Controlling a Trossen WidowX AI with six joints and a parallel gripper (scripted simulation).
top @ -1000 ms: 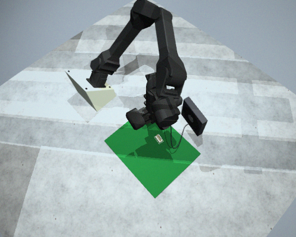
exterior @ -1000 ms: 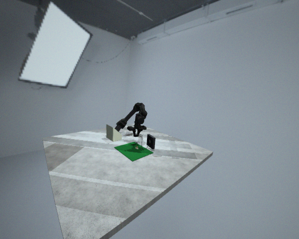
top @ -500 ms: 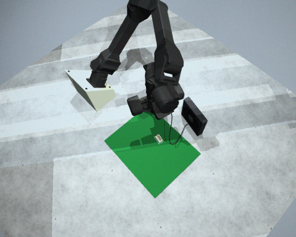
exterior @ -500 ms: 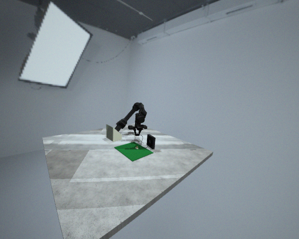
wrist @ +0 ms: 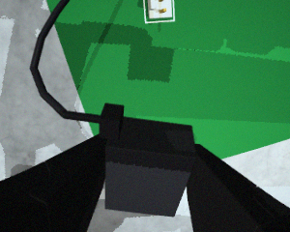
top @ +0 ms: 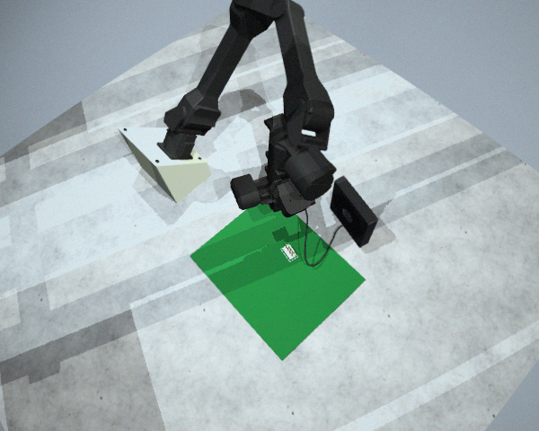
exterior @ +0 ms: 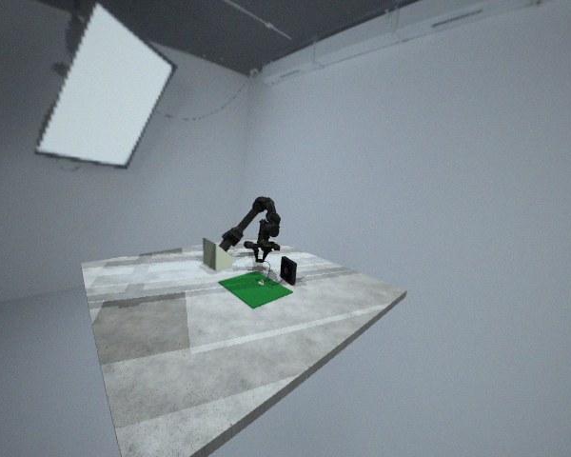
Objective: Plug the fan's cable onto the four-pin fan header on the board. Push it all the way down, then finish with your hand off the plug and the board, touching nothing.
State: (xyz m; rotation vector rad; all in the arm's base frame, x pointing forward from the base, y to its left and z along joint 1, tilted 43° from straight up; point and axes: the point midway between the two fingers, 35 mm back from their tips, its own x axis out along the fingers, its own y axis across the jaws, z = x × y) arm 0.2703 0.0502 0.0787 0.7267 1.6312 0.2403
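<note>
We have the black plug above the counter, clamped between the partly open fingers of our gripper, apart from the header. In the exterior view, the fan stands toward the counter's right corner from the board.

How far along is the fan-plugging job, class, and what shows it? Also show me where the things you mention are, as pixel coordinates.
Done: the black plug (wrist: pixel 147 150) is gripped between the fingers of the gripper (exterior: pixel 260 259) (wrist: pixel 149 149).
In hand: it is held above the table, off the header (top: pixel 288 251) (wrist: pixel 159 9), whose pins show bare.
Left: aligning, pushing fully down, releasing and backing off.
</note>
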